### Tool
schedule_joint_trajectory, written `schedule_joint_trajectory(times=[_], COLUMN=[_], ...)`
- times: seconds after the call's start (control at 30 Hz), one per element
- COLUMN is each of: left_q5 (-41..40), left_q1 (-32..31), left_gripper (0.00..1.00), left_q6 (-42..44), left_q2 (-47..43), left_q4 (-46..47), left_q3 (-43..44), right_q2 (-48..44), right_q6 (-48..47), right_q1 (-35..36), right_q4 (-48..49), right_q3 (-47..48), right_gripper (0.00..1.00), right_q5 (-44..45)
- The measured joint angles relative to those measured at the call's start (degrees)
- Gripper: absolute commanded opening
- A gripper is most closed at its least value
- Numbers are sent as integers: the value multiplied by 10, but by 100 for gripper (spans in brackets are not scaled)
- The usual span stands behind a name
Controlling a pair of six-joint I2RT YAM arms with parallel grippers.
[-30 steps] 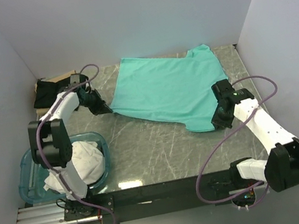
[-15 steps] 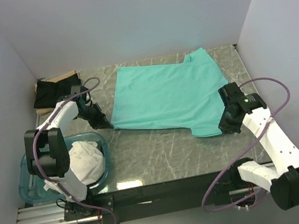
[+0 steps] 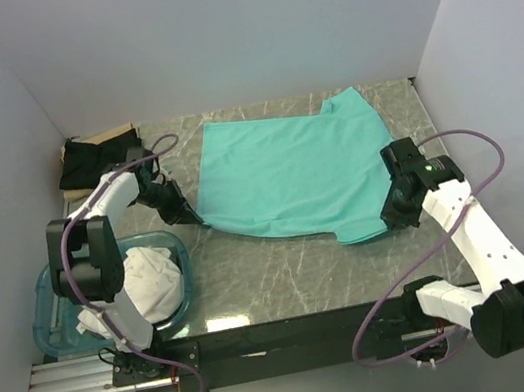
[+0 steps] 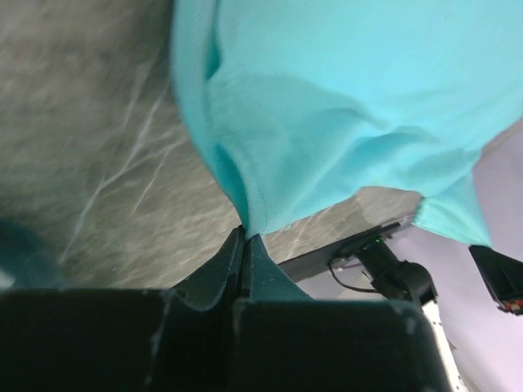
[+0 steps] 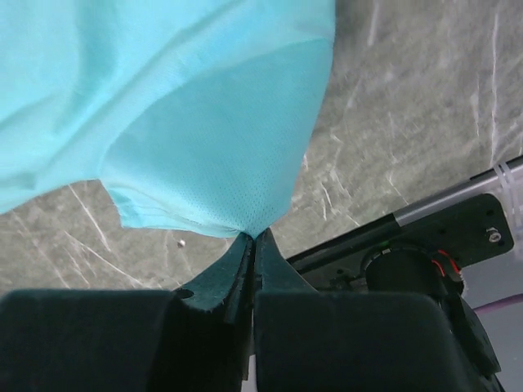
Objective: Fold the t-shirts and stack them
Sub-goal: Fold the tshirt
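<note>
We see L gripper [image 4: 243, 238] pinched fully closed onto near-left corner of mint-teal t-shirt [image 3: 288, 171]. R gripper [image 5: 252, 238] is likewise clamped tight on near-right corner. Shirt is spread mid-table [image 3: 284, 263], near edge held up off it, btwn both arms.

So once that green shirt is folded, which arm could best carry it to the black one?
Left, probably. The left claw pinches the green shirt at the corner nearest the black shirt; the right claw grips the opposite corner, farther away.
</note>
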Motion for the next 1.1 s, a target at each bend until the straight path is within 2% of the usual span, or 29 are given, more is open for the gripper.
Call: schedule_joint_trajectory(times=[0.57,0.8,1.1], left_q5=[109,134,147], left_q1=[34,44,45], left_gripper=[0,0,0], left_q6=[-4,-14,-23], left_q2=[130,185,241], left_q4=[37,47,46], left_q3=[90,147,232], right_q2=[254,359,447], right_q6=[-43,-67,-90], right_q1=[-23,-33,-52], right_q4=[84,92,85], right_q3=[205,307,403], right_gripper=[0,0,0], right_q5=[41,58,66])
